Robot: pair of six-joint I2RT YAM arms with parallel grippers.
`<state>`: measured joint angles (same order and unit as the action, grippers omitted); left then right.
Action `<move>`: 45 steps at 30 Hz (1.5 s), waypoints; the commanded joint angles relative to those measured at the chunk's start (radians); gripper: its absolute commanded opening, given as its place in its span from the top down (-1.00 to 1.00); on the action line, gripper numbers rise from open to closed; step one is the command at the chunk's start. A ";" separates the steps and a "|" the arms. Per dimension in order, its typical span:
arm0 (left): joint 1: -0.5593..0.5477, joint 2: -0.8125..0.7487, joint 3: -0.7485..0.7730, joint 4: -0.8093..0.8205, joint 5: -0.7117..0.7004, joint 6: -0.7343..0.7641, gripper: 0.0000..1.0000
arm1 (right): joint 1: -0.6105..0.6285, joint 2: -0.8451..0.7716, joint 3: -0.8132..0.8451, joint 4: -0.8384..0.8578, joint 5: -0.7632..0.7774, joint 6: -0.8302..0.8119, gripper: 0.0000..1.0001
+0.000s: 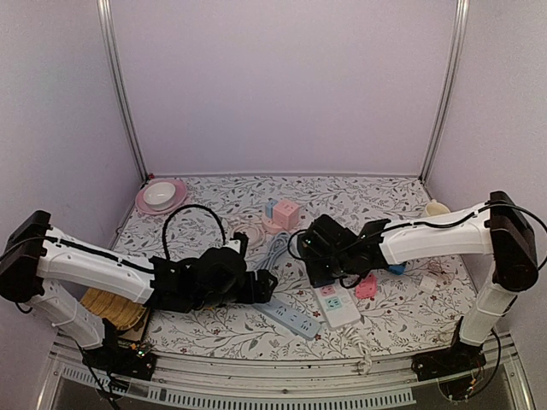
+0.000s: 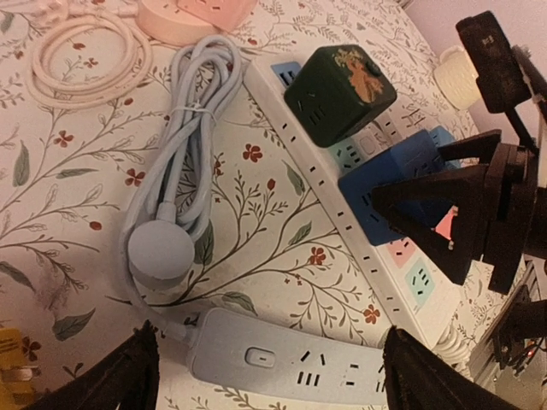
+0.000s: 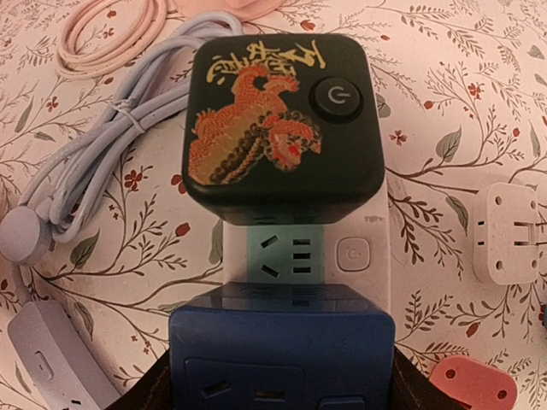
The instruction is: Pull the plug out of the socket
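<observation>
White power strip (image 3: 363, 256) holds blue cube plug (image 3: 282, 350), with dark green dragon cube (image 3: 278, 128) plugged in just beyond it and 1 free socket between them. Light-blue strip (image 2: 282, 359) and coiled cable (image 2: 184, 145) lie beside. Right gripper (image 3: 282, 386) is closed on blue cube plug's 2 sides. Left gripper (image 2: 273, 384) is wide open, empty, above light-blue strip. Small pink adapter (image 3: 473, 384) sits near

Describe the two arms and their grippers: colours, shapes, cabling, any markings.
Both arms match. The left arm and right arm have white tube-like links with chunky black joint housings. The left gripper and right gripper are all black, with flat, tapering triangular fingers. A looped black cable arcs above the left arm, and a second black cable runs along the right. No markings are legible.
</observation>
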<state>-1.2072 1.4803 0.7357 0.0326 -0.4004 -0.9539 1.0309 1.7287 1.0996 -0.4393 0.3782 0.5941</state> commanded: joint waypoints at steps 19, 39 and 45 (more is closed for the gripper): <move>0.047 0.203 0.234 -0.029 0.079 0.062 -0.83 | 0.086 -0.303 -0.312 0.144 -0.128 -0.069 0.32; 0.099 0.395 0.354 -0.148 0.041 0.071 -0.82 | 0.124 -0.268 -0.255 0.125 -0.095 -0.045 0.32; 0.099 0.396 0.333 -0.190 0.015 0.067 -0.82 | 0.130 -0.281 -0.211 0.122 -0.074 -0.062 0.32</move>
<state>-1.1248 1.8431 1.1118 -0.0414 -0.3557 -0.8936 1.1431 1.4693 0.8181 -0.3412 0.2802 0.5240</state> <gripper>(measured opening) 0.909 0.623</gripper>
